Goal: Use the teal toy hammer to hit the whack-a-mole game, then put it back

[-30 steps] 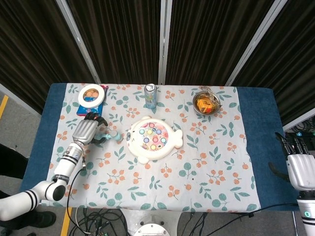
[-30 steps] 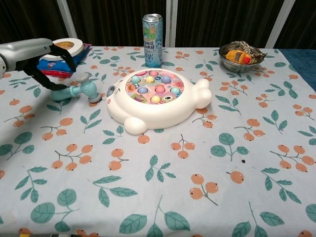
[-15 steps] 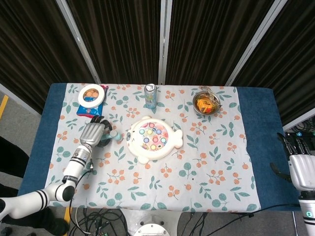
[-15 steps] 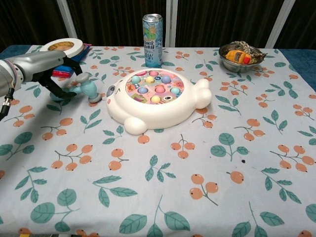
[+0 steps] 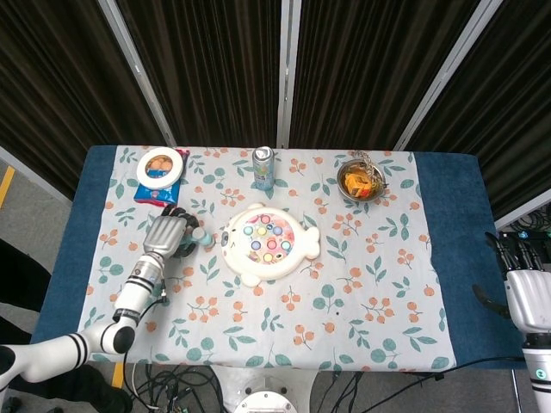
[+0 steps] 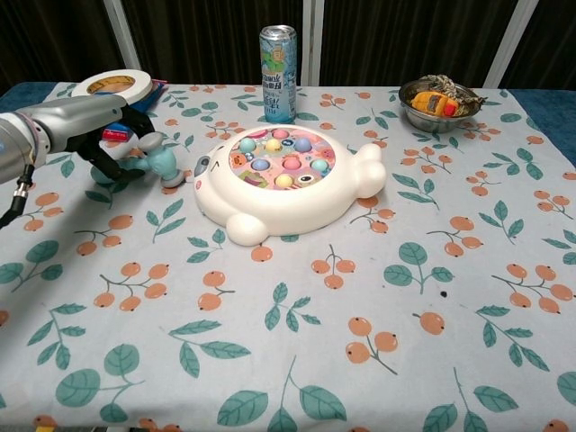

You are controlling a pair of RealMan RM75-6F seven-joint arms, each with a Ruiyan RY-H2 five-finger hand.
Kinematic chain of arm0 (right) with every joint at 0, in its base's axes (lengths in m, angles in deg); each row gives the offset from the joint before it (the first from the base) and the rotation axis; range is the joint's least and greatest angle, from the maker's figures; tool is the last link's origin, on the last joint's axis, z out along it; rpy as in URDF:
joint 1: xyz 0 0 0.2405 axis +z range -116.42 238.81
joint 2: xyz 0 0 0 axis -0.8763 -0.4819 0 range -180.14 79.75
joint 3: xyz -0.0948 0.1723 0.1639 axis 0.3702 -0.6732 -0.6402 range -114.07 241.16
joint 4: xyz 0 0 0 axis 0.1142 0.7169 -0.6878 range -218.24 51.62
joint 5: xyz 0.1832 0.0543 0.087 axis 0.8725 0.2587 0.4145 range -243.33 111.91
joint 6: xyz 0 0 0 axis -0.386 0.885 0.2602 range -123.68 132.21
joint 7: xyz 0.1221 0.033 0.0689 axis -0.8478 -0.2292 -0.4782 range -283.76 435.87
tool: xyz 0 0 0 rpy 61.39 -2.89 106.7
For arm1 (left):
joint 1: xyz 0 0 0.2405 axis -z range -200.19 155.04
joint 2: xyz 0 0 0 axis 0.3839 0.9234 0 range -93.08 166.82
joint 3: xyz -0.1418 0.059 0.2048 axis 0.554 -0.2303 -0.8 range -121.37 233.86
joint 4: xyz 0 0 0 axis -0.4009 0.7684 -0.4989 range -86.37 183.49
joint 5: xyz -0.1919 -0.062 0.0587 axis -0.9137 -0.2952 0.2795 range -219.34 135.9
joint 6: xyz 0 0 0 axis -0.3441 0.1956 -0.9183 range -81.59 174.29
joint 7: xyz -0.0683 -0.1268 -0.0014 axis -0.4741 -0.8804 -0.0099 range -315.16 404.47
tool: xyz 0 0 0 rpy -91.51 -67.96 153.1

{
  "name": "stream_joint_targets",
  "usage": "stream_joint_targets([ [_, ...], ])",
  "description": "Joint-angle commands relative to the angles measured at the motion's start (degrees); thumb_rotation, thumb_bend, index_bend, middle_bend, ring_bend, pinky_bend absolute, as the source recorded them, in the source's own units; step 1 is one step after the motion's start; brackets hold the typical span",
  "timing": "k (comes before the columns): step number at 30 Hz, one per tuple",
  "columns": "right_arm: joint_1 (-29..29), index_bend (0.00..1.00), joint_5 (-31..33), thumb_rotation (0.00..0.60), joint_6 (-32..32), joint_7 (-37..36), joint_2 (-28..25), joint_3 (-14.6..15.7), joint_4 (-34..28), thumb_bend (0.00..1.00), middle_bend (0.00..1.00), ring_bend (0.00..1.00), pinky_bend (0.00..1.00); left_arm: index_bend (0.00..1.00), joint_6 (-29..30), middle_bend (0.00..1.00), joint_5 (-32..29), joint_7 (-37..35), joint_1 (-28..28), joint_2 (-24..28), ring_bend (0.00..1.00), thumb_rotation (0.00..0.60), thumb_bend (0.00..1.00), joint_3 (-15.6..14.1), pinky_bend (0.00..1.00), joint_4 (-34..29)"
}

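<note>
The teal toy hammer (image 6: pixel 160 163) lies on the tablecloth just left of the white whack-a-mole game (image 6: pixel 281 179), its grey-tipped head toward the game. My left hand (image 6: pixel 110 137) sits over the handle, with its dark fingers (image 6: pixel 104 163) curled down around it. From above, the left hand (image 5: pixel 167 234) hides most of the handle and only the hammer head (image 5: pixel 200 236) shows beside the game (image 5: pixel 269 242). My right hand (image 5: pixel 525 292) hangs off the table's right edge, holding nothing, fingers apart.
A drink can (image 6: pixel 278 61) stands behind the game. A roll of white tape (image 6: pixel 115 85) lies on a blue packet at the back left. A metal bowl (image 6: pixel 438 97) with food sits at the back right.
My left hand has slid toward the game along the hammer handle and its fingers have curled further around it. The hammer has barely moved. The right hand is still.
</note>
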Motion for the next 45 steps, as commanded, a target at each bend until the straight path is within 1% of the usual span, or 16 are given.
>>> stream_joint_targets([
  [1,0.0,0.08,0.1,0.600,0.0,0.0,0.0,0.0,0.0,0.18,0.21,0.05,0.10,0.40,-0.1,0.35,-0.2,0.2,0.2,-0.1,0.16,0.600,0.32,0.0,0.09,-0.1],
  [10,0.0,0.08,0.4,0.600,-0.2,-0.2,0.1,0.0,0.2,0.18,0.21,0.05,0.10,0.41,-0.6,0.36,-1.3,0.9,0.7,-0.4,0.18,0.600,0.32,-0.1,0.14,-0.2],
  [13,0.0,0.09,0.5,0.600,-0.3,-0.3,0.0,0.0,0.2,0.18,0.21,0.05,0.10,0.42,-0.2,0.37,-1.2,0.9,0.8,-0.5,0.19,0.600,0.34,0.0,0.14,-0.2],
  [19,0.0,0.09,0.6,0.600,-0.4,-0.5,0.0,0.0,0.3,0.18,0.22,0.05,0.10,0.44,-0.1,0.38,-1.5,1.2,0.9,-0.5,0.20,0.600,0.36,-0.1,0.19,-0.3],
  [23,0.0,0.09,0.6,0.600,-0.5,-0.5,0.1,0.0,0.4,0.18,0.22,0.05,0.10,0.45,-0.2,0.38,-1.7,1.2,0.9,-0.6,0.20,0.600,0.37,-0.2,0.19,-0.1],
  [27,0.0,0.09,0.8,0.600,-0.6,-0.6,0.1,0.0,0.4,0.18,0.22,0.05,0.10,0.48,0.1,0.41,-1.2,0.8,0.9,-1.0,0.23,0.600,0.39,-0.4,0.22,0.4],
  [33,-0.1,0.09,0.8,0.600,-0.5,-0.5,0.1,0.0,0.4,0.18,0.22,0.05,0.10,0.48,-0.1,0.41,-1.0,0.3,0.9,-1.3,0.23,0.600,0.39,-0.6,0.22,0.8],
  [38,-0.1,0.09,0.8,0.600,-0.5,-0.6,0.1,0.1,0.3,0.18,0.22,0.05,0.10,0.51,0.1,0.44,-0.4,-0.3,0.9,-1.6,0.26,0.600,0.40,-0.6,0.25,1.5],
  [45,-0.1,0.09,0.8,0.600,-0.4,-0.5,0.0,0.1,0.2,0.18,0.22,0.05,0.10,0.55,1.3,0.50,3.2,-3.5,0.5,-1.1,0.31,0.600,0.43,-0.8,0.29,1.8],
])
